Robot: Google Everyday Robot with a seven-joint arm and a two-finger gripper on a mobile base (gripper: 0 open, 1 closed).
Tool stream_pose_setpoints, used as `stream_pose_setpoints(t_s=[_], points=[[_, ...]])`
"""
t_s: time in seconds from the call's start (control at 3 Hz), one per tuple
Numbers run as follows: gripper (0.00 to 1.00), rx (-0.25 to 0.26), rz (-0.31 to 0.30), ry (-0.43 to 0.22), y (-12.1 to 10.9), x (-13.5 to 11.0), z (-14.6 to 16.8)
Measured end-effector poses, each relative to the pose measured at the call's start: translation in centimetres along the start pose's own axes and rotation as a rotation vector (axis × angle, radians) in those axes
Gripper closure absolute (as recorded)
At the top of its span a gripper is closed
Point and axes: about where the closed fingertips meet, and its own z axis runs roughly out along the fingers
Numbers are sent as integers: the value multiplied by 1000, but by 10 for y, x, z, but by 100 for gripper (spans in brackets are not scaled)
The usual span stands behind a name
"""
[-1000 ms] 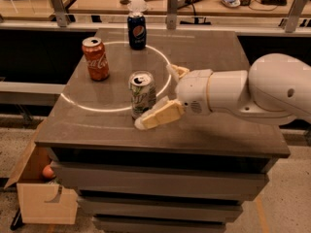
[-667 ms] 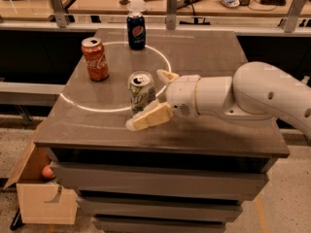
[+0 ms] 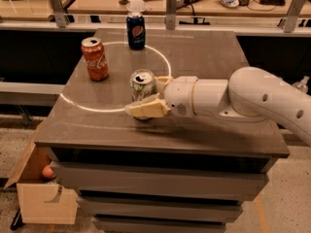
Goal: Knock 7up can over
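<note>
The 7up can (image 3: 143,83), silver-white with green lettering, stands upright on the dark table (image 3: 209,57), on the front arc of a white painted circle. My gripper (image 3: 151,96) reaches in from the right on a white arm and is right at the can. Its near cream finger (image 3: 145,110) lies across the front of the can's lower middle, above its base. The far finger (image 3: 163,80) shows just behind and to the right of the can. The fingers are spread, with the can partly between them. I cannot tell whether they touch it.
A red Coca-Cola can (image 3: 95,58) stands at the left of the circle and a dark blue Pepsi can (image 3: 136,30) at its far edge. An open cardboard box (image 3: 43,198) sits on the floor at the lower left. A cluttered counter runs behind the table.
My arm has moved left toward the 7up can. The near finger now overlaps the can's lower middle. The can still stands upright in the same spot.
</note>
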Motion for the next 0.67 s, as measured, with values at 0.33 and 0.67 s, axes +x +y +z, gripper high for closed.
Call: stream_pose_setpoints(t_s=[0.33,0.67], points=[[59,136,-73,54,-25,-6,-31],[83,307,-227,179,-48,-26,-74]])
